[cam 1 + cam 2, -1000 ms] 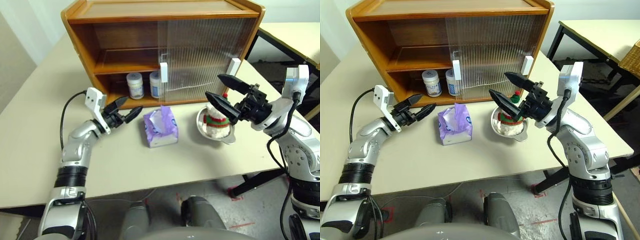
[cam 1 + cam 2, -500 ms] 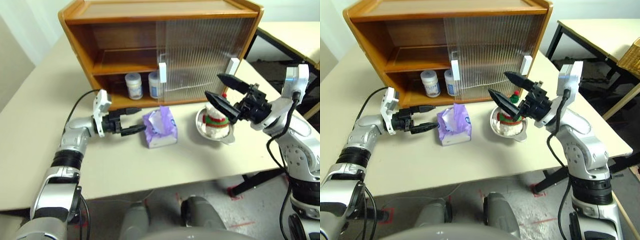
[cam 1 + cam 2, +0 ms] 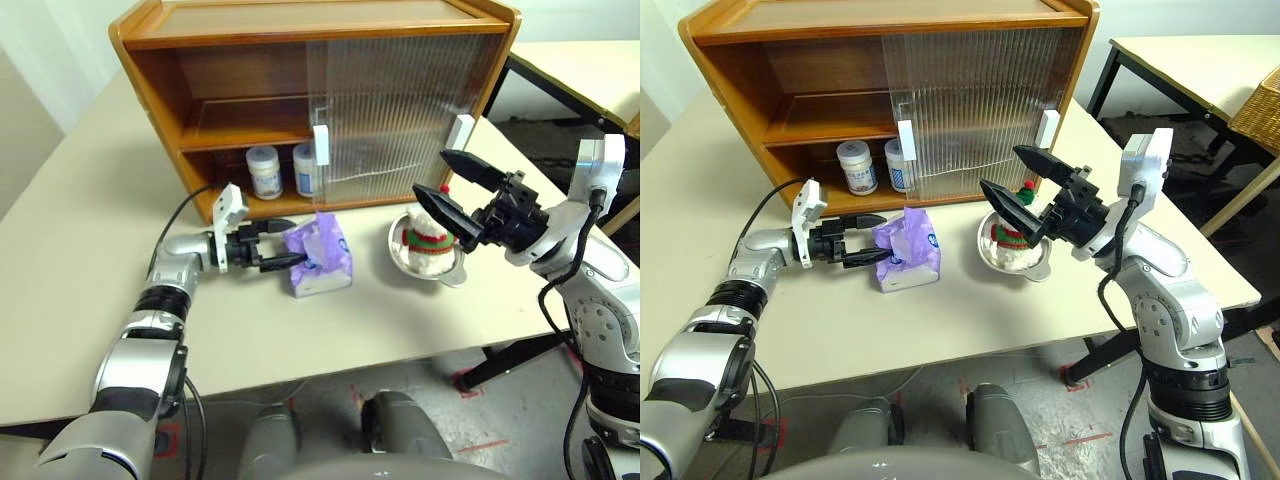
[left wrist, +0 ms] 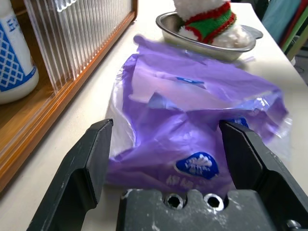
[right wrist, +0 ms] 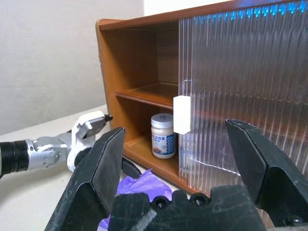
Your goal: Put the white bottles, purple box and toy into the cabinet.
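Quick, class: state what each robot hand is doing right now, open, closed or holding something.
Left hand: open, fingers either side of the purple tissue pack, not yet closed.
Right hand: open, empty, above the snowman.

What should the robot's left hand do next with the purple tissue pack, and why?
Probably squeeze shut. The left gripper is open, with one finger on each side of the purple box, which lies on the table in front of the cabinet. The white bottles are already inside, so closing on the box looks like the step before lifting it in.
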Robot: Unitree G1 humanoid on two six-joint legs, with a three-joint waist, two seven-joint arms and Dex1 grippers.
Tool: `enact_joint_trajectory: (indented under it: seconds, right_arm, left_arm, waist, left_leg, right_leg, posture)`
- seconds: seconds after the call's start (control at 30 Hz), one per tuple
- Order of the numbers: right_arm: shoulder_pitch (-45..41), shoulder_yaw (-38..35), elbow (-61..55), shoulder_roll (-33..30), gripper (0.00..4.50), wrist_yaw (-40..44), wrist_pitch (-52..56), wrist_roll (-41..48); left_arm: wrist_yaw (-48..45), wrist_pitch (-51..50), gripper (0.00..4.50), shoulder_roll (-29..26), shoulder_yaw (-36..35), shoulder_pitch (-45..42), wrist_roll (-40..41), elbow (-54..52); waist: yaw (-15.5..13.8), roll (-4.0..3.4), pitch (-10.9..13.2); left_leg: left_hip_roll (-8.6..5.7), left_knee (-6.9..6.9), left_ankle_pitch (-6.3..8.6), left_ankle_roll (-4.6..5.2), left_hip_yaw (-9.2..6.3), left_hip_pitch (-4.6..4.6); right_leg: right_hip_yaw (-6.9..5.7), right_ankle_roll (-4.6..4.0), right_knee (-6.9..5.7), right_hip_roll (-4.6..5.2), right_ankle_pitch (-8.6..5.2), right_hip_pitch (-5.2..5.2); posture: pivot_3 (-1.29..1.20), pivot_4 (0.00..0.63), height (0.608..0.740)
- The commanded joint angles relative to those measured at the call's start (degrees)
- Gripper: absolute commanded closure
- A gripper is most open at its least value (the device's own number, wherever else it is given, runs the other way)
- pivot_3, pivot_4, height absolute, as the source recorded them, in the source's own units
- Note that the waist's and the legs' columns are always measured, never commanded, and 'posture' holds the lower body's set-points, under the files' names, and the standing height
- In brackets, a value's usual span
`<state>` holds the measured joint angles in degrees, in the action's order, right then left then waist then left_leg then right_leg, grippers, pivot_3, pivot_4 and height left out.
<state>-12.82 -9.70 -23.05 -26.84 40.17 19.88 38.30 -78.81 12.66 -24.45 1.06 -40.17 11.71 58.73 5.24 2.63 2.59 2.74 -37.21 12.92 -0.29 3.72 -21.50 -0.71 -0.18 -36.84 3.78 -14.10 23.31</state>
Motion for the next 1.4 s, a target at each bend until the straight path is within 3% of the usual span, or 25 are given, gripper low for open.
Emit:
enact_joint_trajectory:
  seconds: [0.03, 0.43, 0.47, 0.57, 0.8, 0.9, 1.1, 1.4]
  right_arm:
    - [0.5, -0.8, -1.5, -0.7, 0.00, -0.6, 0.6, 0.7]
    - [0.5, -0.8, -1.7, -0.8, 0.00, -1.1, 0.6, 0.7]
    - [0.4, -0.7, -1.6, -0.7, 0.00, -1.1, 0.5, 0.7]
    - [0.0, -0.5, -0.9, -0.6, 0.00, -0.9, 0.3, 0.6]
    - [-0.8, -0.3, 0.2, -0.5, 0.00, -0.3, 0.0, 0.3]
    - [-1.1, -0.2, 0.4, -0.4, 0.00, -0.1, -0.1, 0.2]
    - [-1.5, 0.2, 1.2, -0.1, 0.00, 0.3, -0.6, -0.3]
    - [-3.3, 1.9, 4.0, 1.5, 0.00, 1.9, -2.0, -1.3]
  left_arm:
    - [3.4, 2.0, 0.01, 0.5, 0.3, -1.4, -2.8, 3.2]
    - [8.0, 2.7, 0.01, -0.6, 0.3, -2.3, -7.0, 7.0]
    - [7.7, 2.6, 0.18, -0.7, 0.2, -2.2, -6.9, 6.8]
    - [7.1, 1.9, 0.92, -1.0, 0.0, -2.2, -6.5, 6.4]
    - [5.7, 1.3, 3.62, -1.2, -0.3, -2.2, -5.9, 4.8]
    - [5.3, 0.9, 4.46, -1.2, -0.4, -1.9, -5.7, 3.6]
    - [1.5, -9.4, 4.46, -2.9, -1.8, -0.6, -1.7, -6.8]
    - [3.4, -36.0, 4.46, -11.6, -6.8, 5.3, 9.1, -36.4]
  waist:
    - [0.2, 0.00, 0.0]
    - [0.3, 0.01, 0.0]
    - [0.3, 0.01, 0.0]
    - [0.3, 0.01, 0.0]
    - [0.3, 0.01, 0.0]
    - [0.3, 0.01, 0.0]
    - [0.2, 0.01, 0.0]
    - [0.1, 0.00, 0.0]
  left_leg:
    - [0.00, 0.00, 0.00, 0.00, 0.00, 0.00]
    - [0.00, 0.02, 0.01, -0.02, 0.00, 0.02]
    - [0.00, 0.02, 0.01, -0.02, 0.00, 0.02]
    - [0.01, 0.02, 0.02, -0.03, 0.00, 0.03]
    - [0.01, 0.01, 0.02, -0.03, 0.00, 0.03]
    - [0.01, 0.02, 0.02, -0.02, 0.00, 0.02]
    - [0.01, 0.03, 0.01, -0.02, 0.00, 0.00]
    - [0.04, 0.08, 0.00, 0.00, -0.03, 0.04]
  right_leg:
    - [0.00, 0.00, 0.00, 0.00, 0.00, 0.00]
    - [0.00, 0.01, 0.00, 0.00, 0.00, 0.00]
    - [0.00, 0.01, 0.00, 0.00, 0.00, 0.00]
    - [-0.01, 0.01, -0.01, -0.01, 0.00, 0.00]
    - [0.00, 0.02, -0.01, 0.00, 0.01, 0.00]
    - [0.00, 0.02, 0.00, -0.01, 0.01, 0.00]
    - [0.00, 0.02, 0.00, -0.02, 0.01, 0.02]
    - [0.06, 0.01, -0.01, -0.03, 0.00, 0.03]
  posture:
    - [-0.15, 0.000, 0.740]
    - [-0.15, 0.000, 0.740]
    - [-0.15, 0.000, 0.740]
    - [-0.14, 0.000, 0.740]
    - [-0.13, 0.000, 0.740]
    - [-0.13, 0.000, 0.740]
    - [-0.12, 0.000, 0.740]
    - [-0.06, 0.000, 0.740]
